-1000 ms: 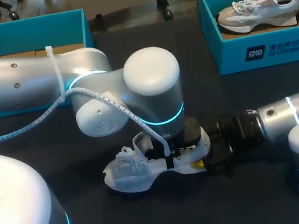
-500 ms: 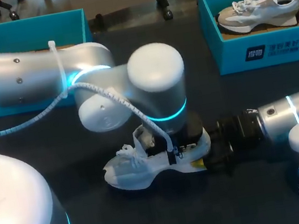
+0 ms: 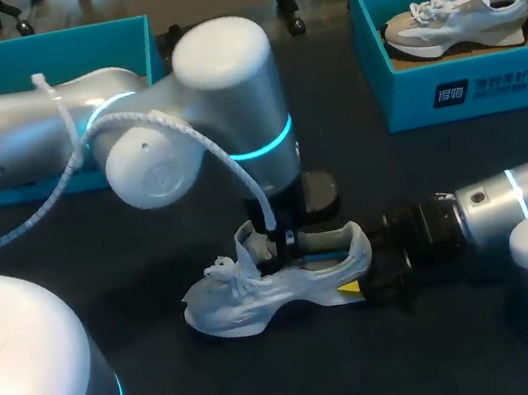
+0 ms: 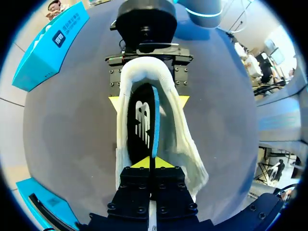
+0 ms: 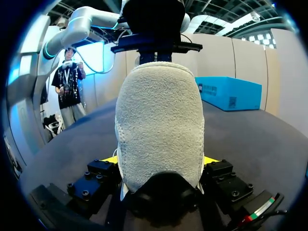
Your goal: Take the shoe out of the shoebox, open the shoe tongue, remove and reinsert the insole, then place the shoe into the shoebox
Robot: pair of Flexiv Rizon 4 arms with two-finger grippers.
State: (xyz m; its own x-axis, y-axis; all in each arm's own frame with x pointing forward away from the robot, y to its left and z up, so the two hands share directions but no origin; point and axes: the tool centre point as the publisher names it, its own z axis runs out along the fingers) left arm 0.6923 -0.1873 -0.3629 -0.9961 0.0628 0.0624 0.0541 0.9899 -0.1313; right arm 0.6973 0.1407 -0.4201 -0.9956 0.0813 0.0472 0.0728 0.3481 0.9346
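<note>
Head view: the white shoe lay on its sole on the dark table at lower centre of the frame, toe toward the left, heel toward the right; its tongue stood raised over the laces. The left arm entered from the left edge and stood over the shoe; the left gripper pointed down into the shoe's opening. The right arm entered from the right edge; the right gripper sat at the heel, one yellow tip showing against the side of the sole.

Left wrist view: the left gripper had its yellow tips pressed together on the thin edge of the insole; the insole stood tilted on edge inside the shoe, dark face and blue rim showing; ahead of it the right gripper had a yellow tip on either side of the heel.

Right wrist view: the right gripper was clamped on the shoe, the heel filling the space between its fingers.

A teal shoebox stood at upper left, well apart from the shoe; a second shoebox at upper right held a second shoe.
</note>
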